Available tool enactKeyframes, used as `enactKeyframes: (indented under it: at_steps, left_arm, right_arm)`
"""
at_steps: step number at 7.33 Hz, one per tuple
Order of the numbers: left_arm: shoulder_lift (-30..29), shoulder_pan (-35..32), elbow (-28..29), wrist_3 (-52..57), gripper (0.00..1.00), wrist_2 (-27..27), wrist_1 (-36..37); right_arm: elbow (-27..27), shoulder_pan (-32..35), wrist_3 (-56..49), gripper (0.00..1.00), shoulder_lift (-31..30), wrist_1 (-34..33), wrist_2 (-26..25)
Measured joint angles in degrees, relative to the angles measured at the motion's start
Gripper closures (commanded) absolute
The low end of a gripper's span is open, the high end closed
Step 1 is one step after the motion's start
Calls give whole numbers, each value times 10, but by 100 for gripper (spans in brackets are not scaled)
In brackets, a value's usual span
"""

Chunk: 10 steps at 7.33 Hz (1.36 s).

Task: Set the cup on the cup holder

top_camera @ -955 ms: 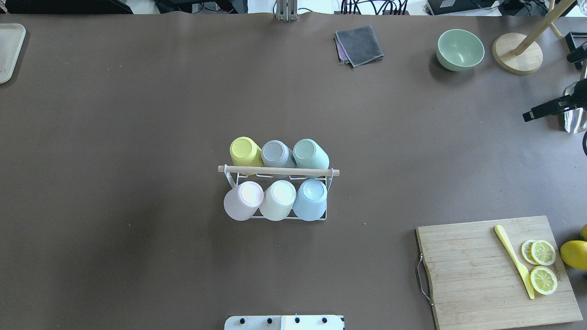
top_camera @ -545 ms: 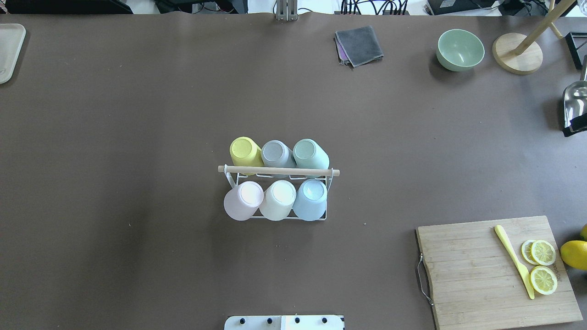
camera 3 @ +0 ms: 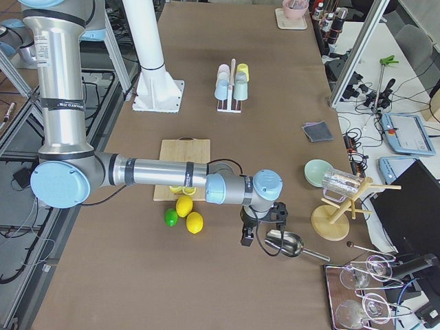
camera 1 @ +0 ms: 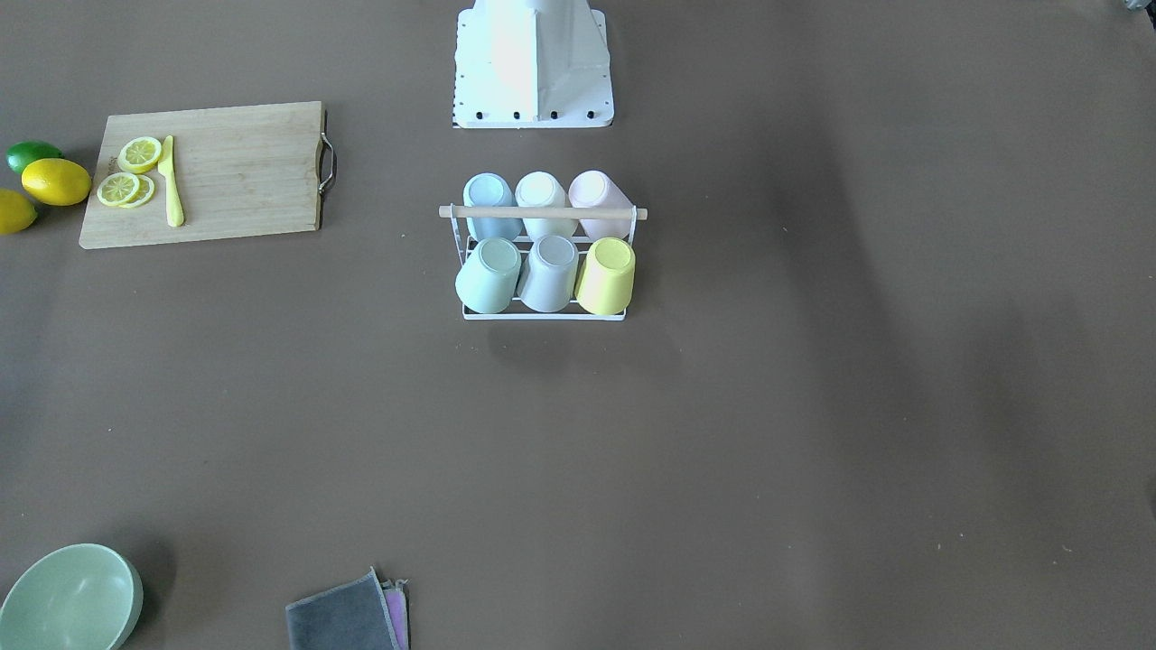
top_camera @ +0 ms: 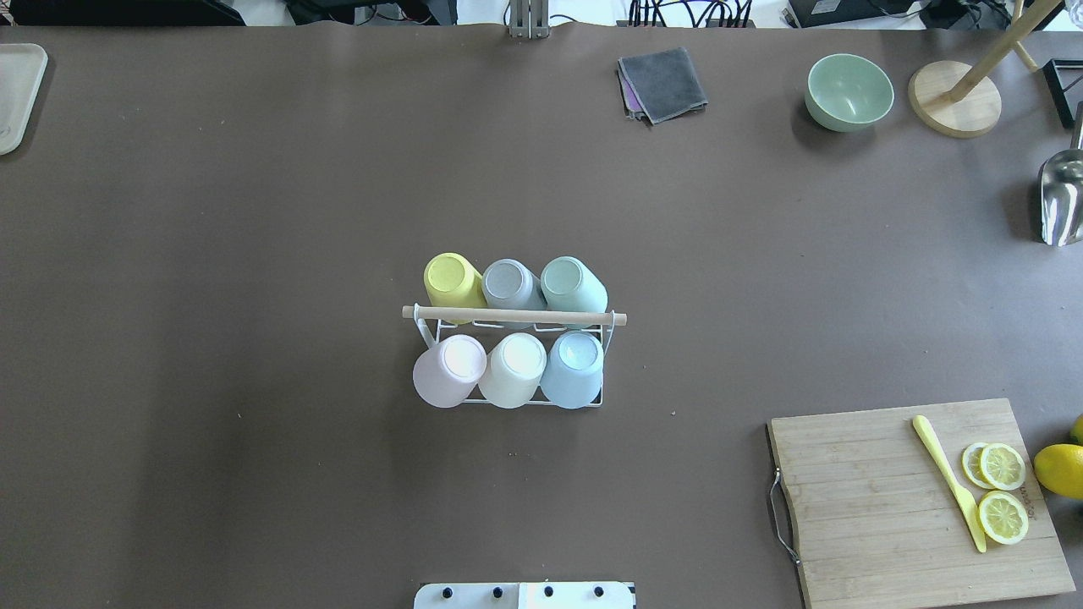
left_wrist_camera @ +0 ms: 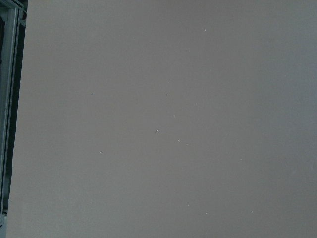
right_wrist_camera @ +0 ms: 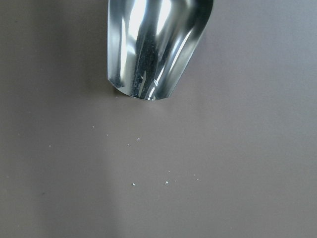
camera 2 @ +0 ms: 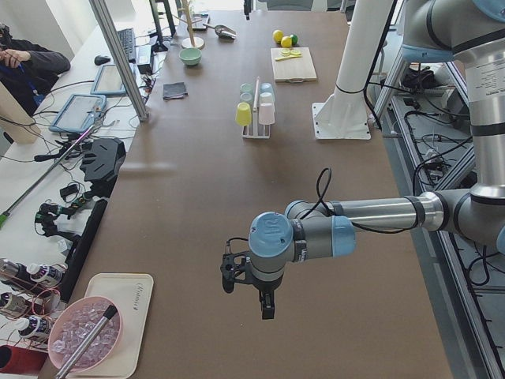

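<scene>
Left gripper (camera 2: pixel 264 304) and right gripper (camera 3: pixel 254 235) hang low, pointing down.

Overhead looks down from behind the robot (camera 1: pixel 533 72); the front-facing view looks steeply down from across the table (camera 1: pixel 813 406). Both share the cup holder (top_camera: pixel 514 316) at mid-table. Side views look along the table from either end. Wrist cameras hang close above it, the right over a metal scoop (right_wrist_camera: pixel 153 44).

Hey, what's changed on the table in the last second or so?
The right claw has pulled back past the overhead view's right edge, leaving the metal scoop uncovered. No grasp or release shows. The cup holder, its six cups, the cutting board and the bowl stayed put.
</scene>
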Motion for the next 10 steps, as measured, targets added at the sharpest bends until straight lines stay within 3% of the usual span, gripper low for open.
enactKeyframes:
  at_steps: [2,10]
  left_arm:
    - [0,-1,26,-11,1,-1,-4]
    - [-2,0,31,-12,2,-1,-8]
  right_arm:
    - [16,14,-9,0,13,-50,-2]
    - [67,100,-60,0,-18,-62,12]
